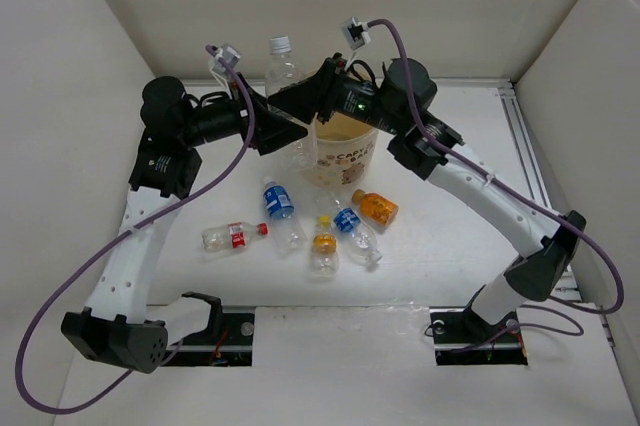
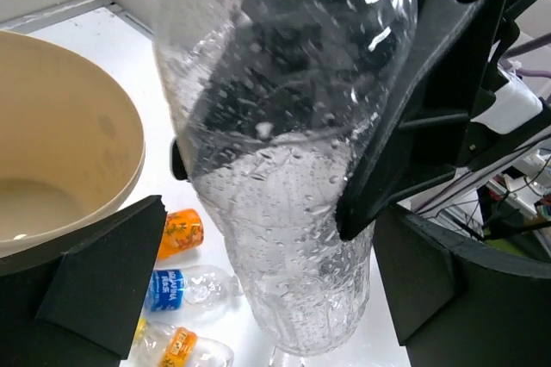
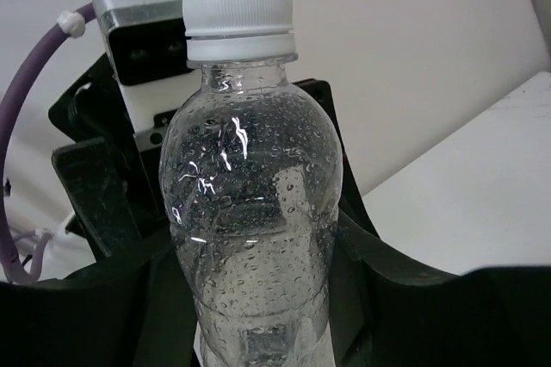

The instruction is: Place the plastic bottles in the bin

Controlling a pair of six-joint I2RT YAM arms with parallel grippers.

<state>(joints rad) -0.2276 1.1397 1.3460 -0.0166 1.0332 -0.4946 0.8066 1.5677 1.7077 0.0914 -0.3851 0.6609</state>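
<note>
A plain clear bottle (image 1: 282, 71) with a white cap stands upright in the air beside the tan bin (image 1: 345, 151). My right gripper (image 1: 302, 98) is shut on it; in the right wrist view its fingers press both sides of the bottle (image 3: 250, 212). My left gripper (image 1: 290, 136) is open around the bottle's lower part (image 2: 293, 212), with a gap on one side. A red-label bottle (image 1: 232, 236), two blue-label bottles (image 1: 280, 204) (image 1: 355, 226), a yellow-cap bottle (image 1: 323, 246) and an orange bottle (image 1: 378, 208) lie on the table.
The bin's rim (image 2: 86, 126) is close on the left in the left wrist view, with the orange bottle (image 2: 179, 233) and a blue-label bottle (image 2: 185, 288) below. White walls close in on three sides. A metal rail (image 1: 525, 146) runs along the right.
</note>
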